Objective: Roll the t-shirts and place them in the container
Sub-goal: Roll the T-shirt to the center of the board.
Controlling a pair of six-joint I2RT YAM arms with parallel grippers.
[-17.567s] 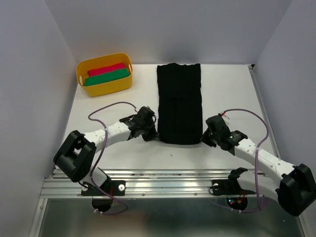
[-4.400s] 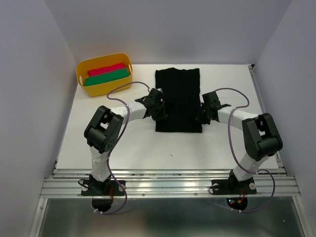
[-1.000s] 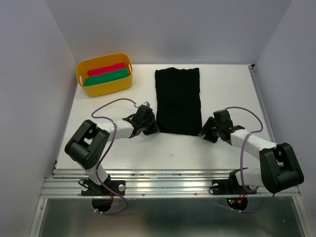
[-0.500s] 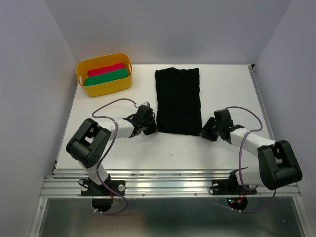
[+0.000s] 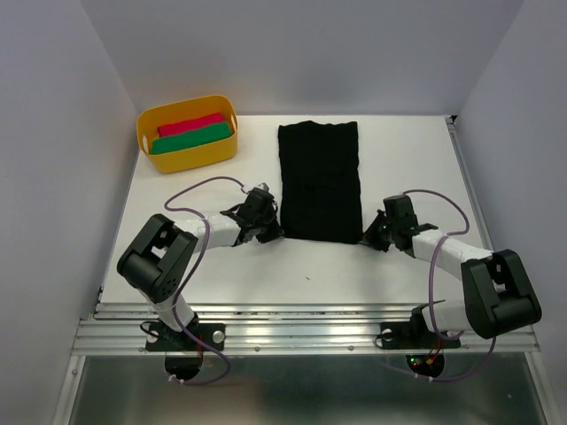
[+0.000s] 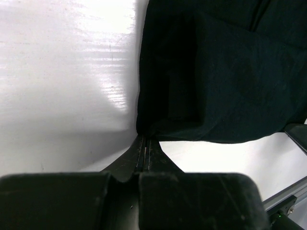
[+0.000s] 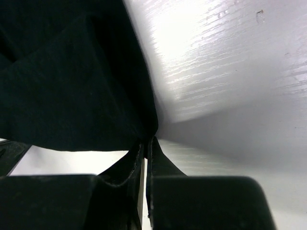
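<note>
We see the black t-shirt (image 5: 320,181) lying flat as a long folded strip mid-table (image 5: 266,276), well apart from the yellow tub (image 5: 190,158). Our left gripper (image 5: 271,232) is pressed together on its near left corner, and our right gripper (image 5: 370,237) pinches the near right corner.

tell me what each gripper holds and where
The black t-shirt: the left gripper is shut on its near left corner, the right gripper on its near right corner.
</note>
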